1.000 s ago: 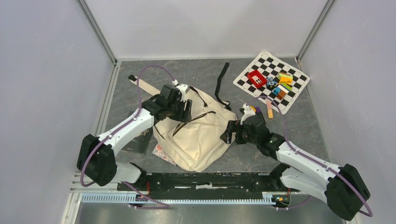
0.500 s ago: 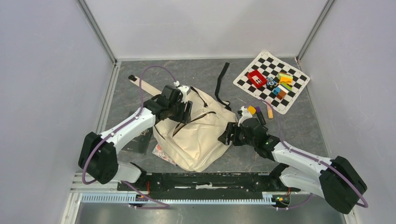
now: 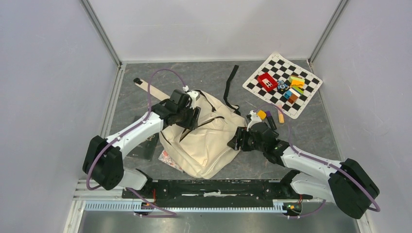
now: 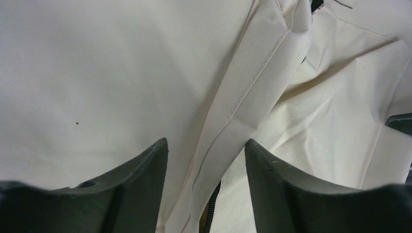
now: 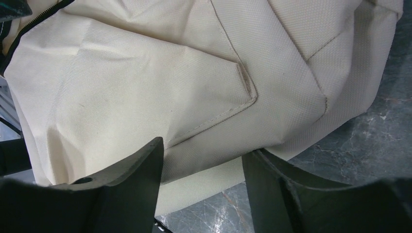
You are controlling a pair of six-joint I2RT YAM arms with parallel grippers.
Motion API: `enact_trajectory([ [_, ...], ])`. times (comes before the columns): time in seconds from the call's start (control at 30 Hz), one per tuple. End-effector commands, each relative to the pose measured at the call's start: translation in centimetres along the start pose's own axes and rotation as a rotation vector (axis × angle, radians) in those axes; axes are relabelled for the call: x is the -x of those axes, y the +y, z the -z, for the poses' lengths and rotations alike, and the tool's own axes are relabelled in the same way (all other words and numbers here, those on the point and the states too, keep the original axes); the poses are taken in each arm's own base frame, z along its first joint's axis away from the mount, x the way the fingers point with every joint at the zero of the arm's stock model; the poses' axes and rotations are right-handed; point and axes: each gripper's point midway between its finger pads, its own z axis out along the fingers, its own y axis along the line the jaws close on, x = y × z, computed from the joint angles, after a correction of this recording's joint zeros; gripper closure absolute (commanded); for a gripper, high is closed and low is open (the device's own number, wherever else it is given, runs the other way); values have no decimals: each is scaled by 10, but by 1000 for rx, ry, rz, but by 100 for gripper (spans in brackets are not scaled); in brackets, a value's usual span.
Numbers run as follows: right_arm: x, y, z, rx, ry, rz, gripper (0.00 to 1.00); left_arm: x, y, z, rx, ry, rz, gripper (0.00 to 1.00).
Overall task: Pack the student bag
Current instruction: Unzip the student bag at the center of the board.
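The student bag, a cream canvas backpack with black zippers, lies flat in the middle of the table. My left gripper is at its upper left corner. In the left wrist view the left gripper is open, straddling a stitched cream fold above a black zipper. My right gripper is at the bag's right edge. In the right wrist view the right gripper is open, with the bag's cream edge lying between the jaws over the grey table.
A checkered mat with several coloured blocks lies at the back right. A black strap and a beige strap trail behind the bag. A dark book and a patterned item lie at the bag's left. Small blocks sit near my right wrist.
My right gripper has moved a little left, onto the bag's right edge. My left gripper has shifted slightly on the bag's top corner. The bag has not moved.
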Motion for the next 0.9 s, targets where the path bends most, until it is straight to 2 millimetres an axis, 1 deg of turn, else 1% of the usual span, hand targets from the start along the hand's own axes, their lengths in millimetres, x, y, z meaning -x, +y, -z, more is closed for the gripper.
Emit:
enact_trajectory([
  [0.0, 26, 21, -3, 61, -82, 17, 40, 3, 10, -4, 54, 4, -38, 42],
  [0.07, 31, 22, -4, 56, -94, 30, 50, 2, 9, -4, 56, 11, -37, 55],
  [0.1, 33, 22, -5, 49, -98, 38, 54, 1, 9, -5, 56, 15, -36, 63],
  [0.13, 37, 22, -7, 43, -105, 53, 58, 1, 16, -4, 91, 11, -33, 70],
  [0.2, 46, 23, -9, 25, -121, 80, 70, 5, 20, 1, 124, -11, -18, 90],
  [0.23, 52, 23, -11, 8, -128, 93, 78, 8, 21, 5, 132, -32, -10, 96],
  [0.27, 56, 24, -13, 1, -130, 112, 84, 12, 20, 12, 129, -63, 5, 98],
  [0.33, 74, 20, -16, -58, -169, 158, 95, 18, 12, 22, 92, -114, 36, 98],
  [0.37, 84, 19, -19, -83, -182, 187, 99, 20, 8, 28, 68, -134, 53, 98],
  [0.4, 91, 17, -23, -106, -188, 214, 100, 21, 2, 33, 37, -142, 65, 98],
  [0.43, 103, 18, -26, -125, -199, 246, 100, 21, -4, 38, 5, -146, 79, 98],
  [0.47, 108, 14, -33, -152, -187, 277, 100, 20, -10, 42, -25, -146, 96, 98],
  [0.5, 121, 15, -38, -172, -193, 312, 100, 19, -14, 45, -46, -146, 112, 98],
  [0.53, 128, 12, -46, -195, -186, 340, 100, 18, -19, 48, -71, -150, 135, 98],
  [0.6, 147, 13, -62, -219, -191, 393, 100, 14, -30, 50, -128, -151, 185, 98],
  [0.63, 153, 11, -71, -233, -185, 409, 100, 14, -36, 52, -158, -152, 211, 98],
  [0.67, 164, 12, -78, -238, -193, 417, 100, 13, -40, 53, -183, -153, 235, 98],
  [0.73, 179, 12, -94, -238, -182, 420, 100, 13, -48, 54, -231, -163, 275, 98],
  [0.77, 186, 15, -99, -227, -184, 426, 100, 13, -50, 54, -238, -173, 290, 98],
  [0.83, 202, 19, -106, -228, -179, 435, 99, 10, -41, 49, -192, -180, 311, 98],
  [0.87, 205, 20, -108, -235, -168, 442, 93, 7, -33, 45, -144, -177, 320, 98],
])
